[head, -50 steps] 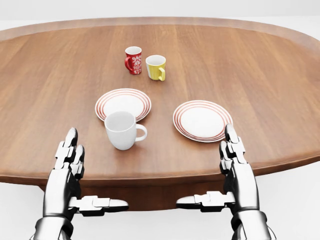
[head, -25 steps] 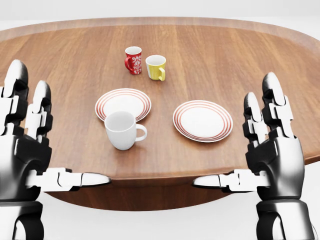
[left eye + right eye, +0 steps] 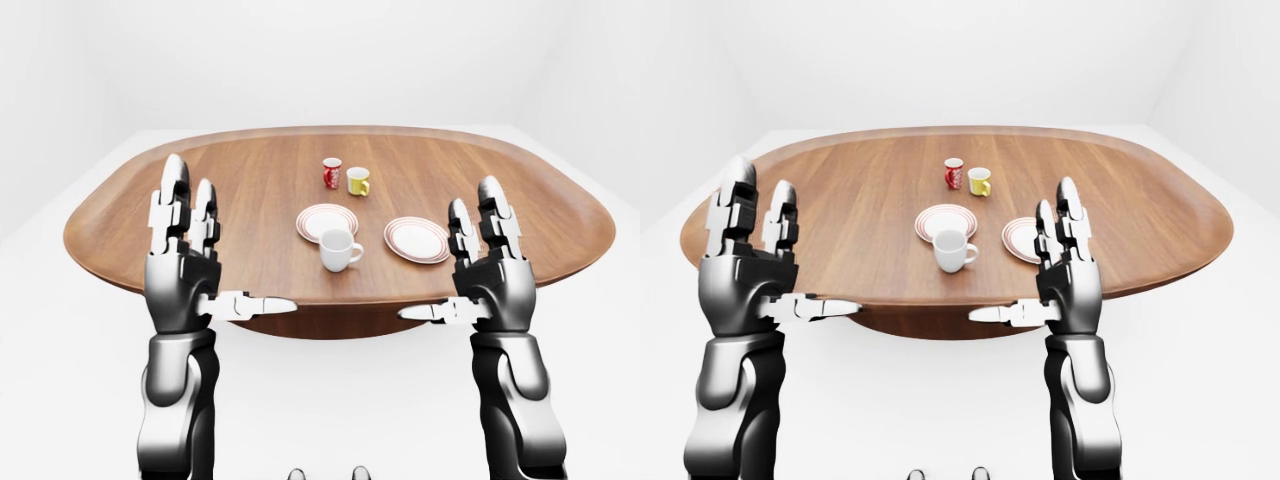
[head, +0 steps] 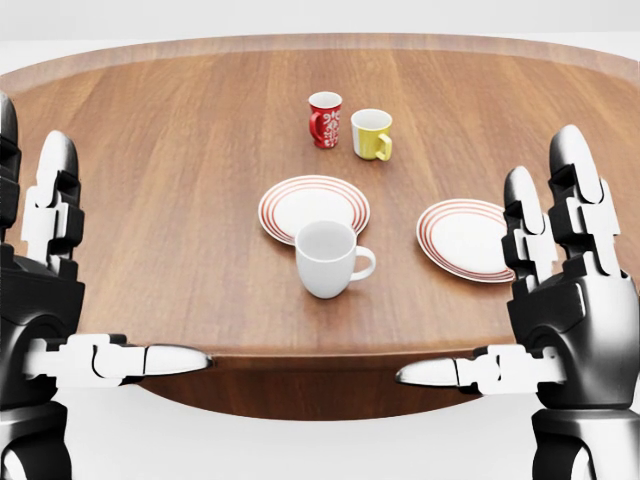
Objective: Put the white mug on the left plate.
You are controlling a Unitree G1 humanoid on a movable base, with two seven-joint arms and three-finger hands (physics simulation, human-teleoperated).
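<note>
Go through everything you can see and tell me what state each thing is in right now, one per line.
White mug: upright, empty, on the table just below the left plate, handle to the right.
Left plate: flat, bare.
Right plate: flat, bare.
Red mug: upright.
Yellow mug: upright.
Left robot hand: open, raised, holding nothing.
Right robot hand: open, raised, holding nothing.

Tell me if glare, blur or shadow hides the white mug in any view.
Head view: white mug sharp, evenly lit, only a soft shadow beneath, no glare. Left-eye view: small but crisp, unobstructed between both hands. Right-eye view: the same; right hand stands to its right, not over it.
</note>
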